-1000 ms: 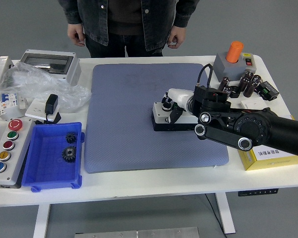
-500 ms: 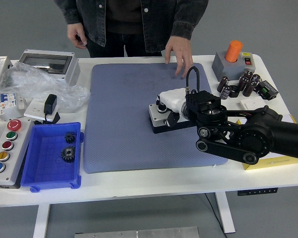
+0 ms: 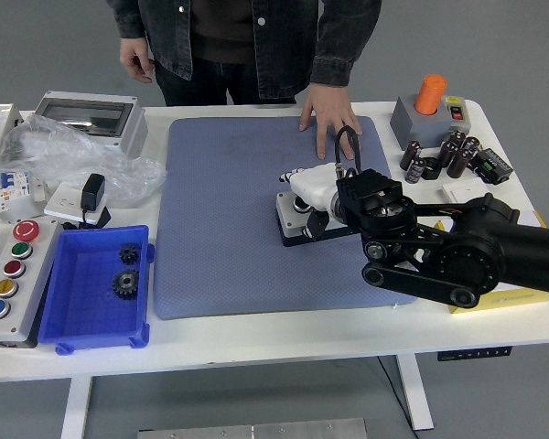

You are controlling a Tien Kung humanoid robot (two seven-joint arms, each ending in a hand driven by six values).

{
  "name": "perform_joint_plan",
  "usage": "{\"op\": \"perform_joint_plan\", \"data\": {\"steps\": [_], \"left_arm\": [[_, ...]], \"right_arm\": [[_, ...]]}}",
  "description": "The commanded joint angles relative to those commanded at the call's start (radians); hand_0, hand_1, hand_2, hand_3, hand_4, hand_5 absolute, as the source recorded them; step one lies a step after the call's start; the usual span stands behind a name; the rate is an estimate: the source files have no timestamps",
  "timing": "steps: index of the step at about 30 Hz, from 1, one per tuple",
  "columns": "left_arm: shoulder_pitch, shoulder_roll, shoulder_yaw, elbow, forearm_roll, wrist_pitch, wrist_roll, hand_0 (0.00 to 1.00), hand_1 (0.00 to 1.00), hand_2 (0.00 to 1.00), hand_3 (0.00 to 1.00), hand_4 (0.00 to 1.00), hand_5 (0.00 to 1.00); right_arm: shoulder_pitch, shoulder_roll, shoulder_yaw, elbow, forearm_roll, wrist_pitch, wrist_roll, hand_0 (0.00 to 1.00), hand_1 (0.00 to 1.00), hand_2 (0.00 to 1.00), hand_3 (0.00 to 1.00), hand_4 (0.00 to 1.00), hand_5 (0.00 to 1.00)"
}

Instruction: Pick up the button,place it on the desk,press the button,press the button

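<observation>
The button box [image 3: 290, 221], white on top with a black base, sits on the blue-grey mat [image 3: 220, 229], right of its centre. My right hand [image 3: 313, 203], white with dark fingers, lies over the box's right half, opened out over it. The black right arm [image 3: 457, 256] reaches in from the right edge. The button itself is mostly hidden under the hand. At the far side stands a person, with one hand [image 3: 329, 117] flat on the mat's far edge, just behind my hand. The person's other hand [image 3: 135, 62] hangs at their side. My left arm is out of view.
A blue bin [image 3: 73, 311] holding two gears and a panel of coloured buttons [image 3: 9, 274] stand at the left. A grey enclosure [image 3: 87, 114] and a plastic bag [image 3: 73, 160] lie back left. A grey box with an orange knob [image 3: 423, 112], dark capacitors [image 3: 448, 155] and a yellow box [image 3: 494, 294] crowd the right.
My right hand and the button box shifted slightly left on the mat and the wrist turned. The person's hand came down from their side onto the mat's far edge.
</observation>
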Motion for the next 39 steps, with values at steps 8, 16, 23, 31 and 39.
{"op": "perform_joint_plan", "data": {"steps": [8,16,23,31,39], "left_arm": [[0.000,0.000,0.002,0.000,-0.002,-0.006,-0.006,0.587,0.623,0.599,0.609,0.542,0.364],[0.001,0.000,0.006,0.000,-0.006,-0.009,-0.012,0.586,0.623,0.599,0.608,0.541,0.362],[0.003,0.003,0.009,0.000,-0.010,-0.010,-0.017,0.587,0.624,0.600,0.609,0.542,0.362],[-0.002,0.004,-0.005,-0.002,0.008,-0.013,-0.021,0.586,0.625,0.601,0.610,0.544,0.361],[-0.002,0.003,-0.009,-0.003,0.012,-0.011,-0.022,0.586,0.626,0.604,0.611,0.546,0.361]], "right_arm": [[0.013,0.007,0.000,-0.019,0.009,0.041,0.000,0.865,0.954,0.998,0.998,0.906,0.170],[0.017,0.043,0.054,-0.145,-0.044,0.145,0.000,0.873,0.975,0.998,0.998,0.938,0.211],[0.010,0.048,0.101,-0.179,-0.083,0.232,0.000,0.871,0.980,0.998,0.998,0.937,0.203],[-0.004,0.050,0.136,-0.187,-0.074,0.289,0.017,0.872,0.958,0.998,0.998,0.929,0.189],[-0.015,0.049,0.157,-0.199,-0.066,0.291,0.057,0.851,0.874,0.902,0.954,0.921,0.194]]}}
